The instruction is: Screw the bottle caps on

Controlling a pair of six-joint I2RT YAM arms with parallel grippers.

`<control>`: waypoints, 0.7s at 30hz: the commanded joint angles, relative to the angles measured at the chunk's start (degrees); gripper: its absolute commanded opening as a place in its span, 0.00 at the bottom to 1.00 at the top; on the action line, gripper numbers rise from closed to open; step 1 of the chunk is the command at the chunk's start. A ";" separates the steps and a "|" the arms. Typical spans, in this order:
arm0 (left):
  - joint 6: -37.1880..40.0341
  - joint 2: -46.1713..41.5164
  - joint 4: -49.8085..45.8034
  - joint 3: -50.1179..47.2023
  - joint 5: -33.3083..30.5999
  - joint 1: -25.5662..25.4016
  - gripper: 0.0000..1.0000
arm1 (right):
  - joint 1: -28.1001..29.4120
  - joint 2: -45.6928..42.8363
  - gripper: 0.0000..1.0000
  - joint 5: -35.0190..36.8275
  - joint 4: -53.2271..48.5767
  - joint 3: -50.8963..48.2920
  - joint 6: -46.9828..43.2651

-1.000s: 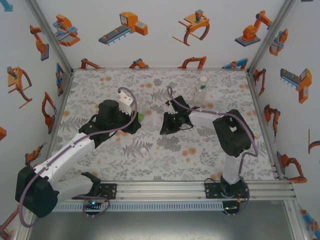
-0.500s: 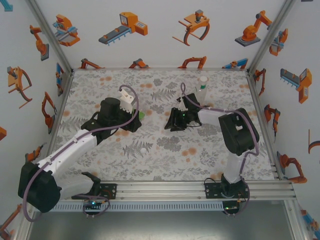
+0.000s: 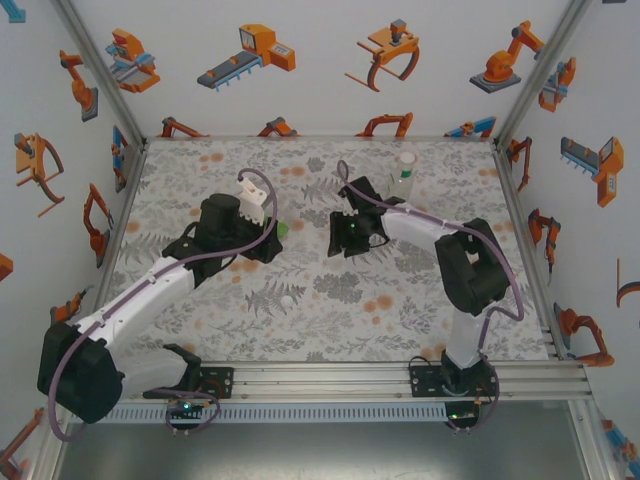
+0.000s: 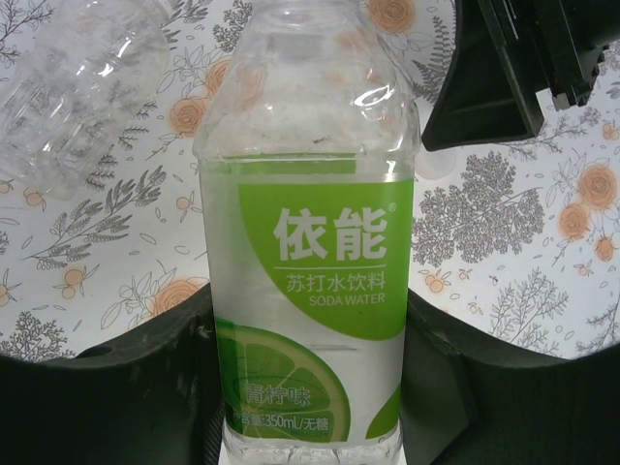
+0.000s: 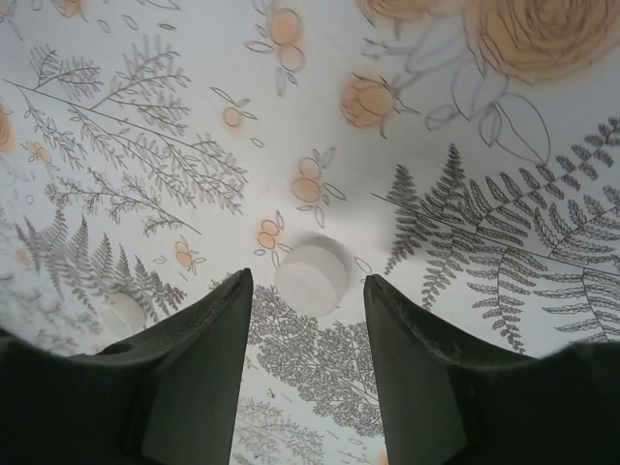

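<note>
**A:** White walls (image 3: 320, 100) printed with orange robot arms closed in the table (image 3: 380, 330), which was flowered in grey and orange. Where did we find the left gripper (image 3: 270, 240)?

**B:** It was left of the table's middle, clamped on the green-labelled bottle (image 4: 310, 291). From the left wrist we saw its fingers (image 4: 116, 387) against both sides of the bottle's lower half. The label read "SODA WATER", and the neck ran up past the top of the view.

**A:** And beyond that bottle?

**B:** We made out a clear bottle (image 4: 87, 97), blurred, beside the green one's shoulder. We could not tell how it lay.

**A:** How did the right gripper (image 3: 342, 238) stand?

**B:** It was near the middle of the table, just across from the left one, with its jaws apart. From the right wrist we saw a white cap (image 5: 312, 273) on the table just past the fingertips (image 5: 218, 329). It was in line with the gap and, as far as we could tell, touched by neither finger.

**A:** And the other pieces?

**B:** A capped bottle (image 3: 404, 180) stood upright toward the far edge, right of the middle and apart from both grippers. A second cap (image 3: 288, 299), also white, lay alone on the near half of the table, a little left of the middle.
</note>
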 commanded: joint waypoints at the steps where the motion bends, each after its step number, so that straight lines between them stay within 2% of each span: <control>1: 1.06 0.61 1.23 2.34 1.57 0.64 0.00 | 3.03 0.01 0.49 10.23 -6.33 3.47 -4.53; 7: 1.39 0.43 1.82 1.63 2.02 1.23 0.00 | 6.13 2.48 0.49 13.33 -8.10 5.12 -6.62; 21: -0.33 -0.07 3.41 -0.23 2.31 2.33 0.00 | 8.29 4.93 0.46 13.61 -8.28 4.79 -8.58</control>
